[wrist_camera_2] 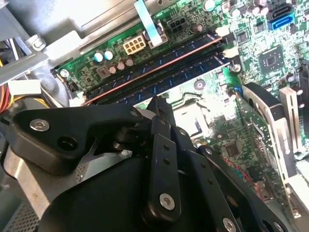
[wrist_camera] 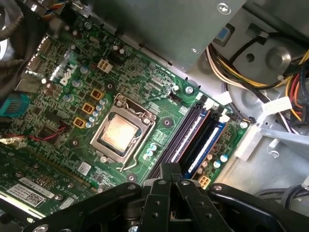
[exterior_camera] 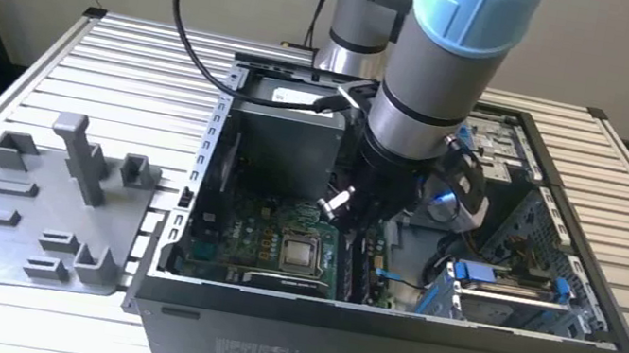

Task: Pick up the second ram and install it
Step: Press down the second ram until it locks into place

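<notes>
Two fingers of the gripper sit pressed together, nothing visible between them. They hang just above the memory slots, seemingly for pushing down

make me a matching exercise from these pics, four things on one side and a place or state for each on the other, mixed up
Things:
1. grey plastic tray
2. tool
3. processor socket
4. power-supply box

Places or states:
A. inside the open computer case, low over the memory slots
B. on the slatted table, outside the case on the exterior view's left
C. on the green motherboard, beside the memory slots
D. in the case's far corner, beyond the motherboard in the exterior view

Pairs: 1-B, 2-A, 3-C, 4-D
</notes>
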`<action>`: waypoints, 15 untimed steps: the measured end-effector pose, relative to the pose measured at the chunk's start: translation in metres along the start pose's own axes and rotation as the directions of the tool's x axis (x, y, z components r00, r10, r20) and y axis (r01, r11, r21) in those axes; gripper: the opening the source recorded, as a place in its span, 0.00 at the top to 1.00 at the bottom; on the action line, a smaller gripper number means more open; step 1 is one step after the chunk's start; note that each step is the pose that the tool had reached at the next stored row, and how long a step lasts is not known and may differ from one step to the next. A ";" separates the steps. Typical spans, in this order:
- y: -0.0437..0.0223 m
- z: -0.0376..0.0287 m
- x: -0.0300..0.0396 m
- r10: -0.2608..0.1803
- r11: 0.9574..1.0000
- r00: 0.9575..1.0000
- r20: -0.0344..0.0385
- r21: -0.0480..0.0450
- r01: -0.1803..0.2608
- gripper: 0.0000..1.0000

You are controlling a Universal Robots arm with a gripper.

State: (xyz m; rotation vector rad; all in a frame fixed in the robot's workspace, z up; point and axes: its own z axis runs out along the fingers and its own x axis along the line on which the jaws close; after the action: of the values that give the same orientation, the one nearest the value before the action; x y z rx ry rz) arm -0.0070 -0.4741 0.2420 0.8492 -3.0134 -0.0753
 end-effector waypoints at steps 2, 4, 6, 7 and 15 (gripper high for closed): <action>0.0000 0.0000 0.0000 -0.015 1.000 1.000 -0.001 0.000 0.015 0.89; -0.0001 0.0000 -0.0001 -0.029 1.000 1.000 -0.001 0.000 0.029 0.89; -0.0001 0.0000 -0.0003 -0.043 0.999 0.999 -0.002 0.000 0.043 0.89; -0.0002 0.0000 -0.0003 -0.050 0.999 0.999 -0.002 0.000 0.050 0.89; -0.0002 0.0000 -0.0004 -0.061 0.998 0.998 -0.003 0.000 0.061 0.89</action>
State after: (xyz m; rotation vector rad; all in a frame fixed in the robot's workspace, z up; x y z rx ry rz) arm -0.0065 -0.4741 0.2420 0.9407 -2.9847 -0.0748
